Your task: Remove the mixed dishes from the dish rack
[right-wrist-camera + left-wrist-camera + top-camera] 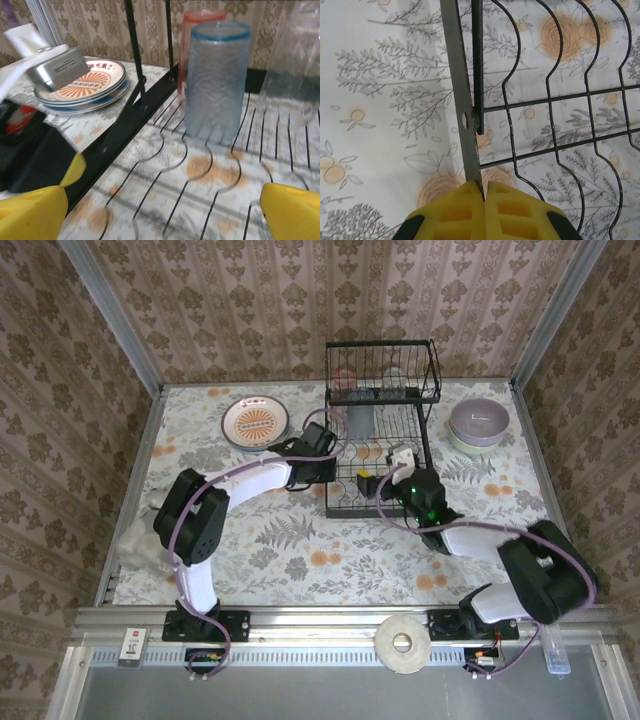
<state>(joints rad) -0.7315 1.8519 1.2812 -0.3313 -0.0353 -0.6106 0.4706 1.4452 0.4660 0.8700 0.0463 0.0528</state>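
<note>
Left pincer (326, 462) in the top view sits at the 9 o'clock edge of the dish rack (385, 350), which stands at 12 o'clock on the flowered desk (270, 540). The right pincer (385, 470) reaches into the rack's lower tier from 5 o'clock. A plate with the orange centre (255, 423) lies on the desk at the rack's 9 o'clock. At its 3 o'clock, the lilac bowl (481, 420) is nested in the cream-green bowl (462, 444).

From the left wrist, the left pincer (484, 200) is pressed closed, its yellow fingers (512, 212) meeting on the lower end of a flat grey strut of the dish rack (462, 100). Wavy black wires run off toward 3 o'clock.

From the right wrist, the right pincer (160, 215) stands wide, one finger at 7 o'clock and one at 5 o'clock, holding nothing. Ahead at 12 o'clock, a blue-rimmed tumbler (217, 80) stands upright on the rack's wire floor (170, 200), with a pink-rimmed tumbler (202, 16) just behind it. The orange-centred plate (85, 82) tops a stack at 10 o'clock, outside the rack.
</note>
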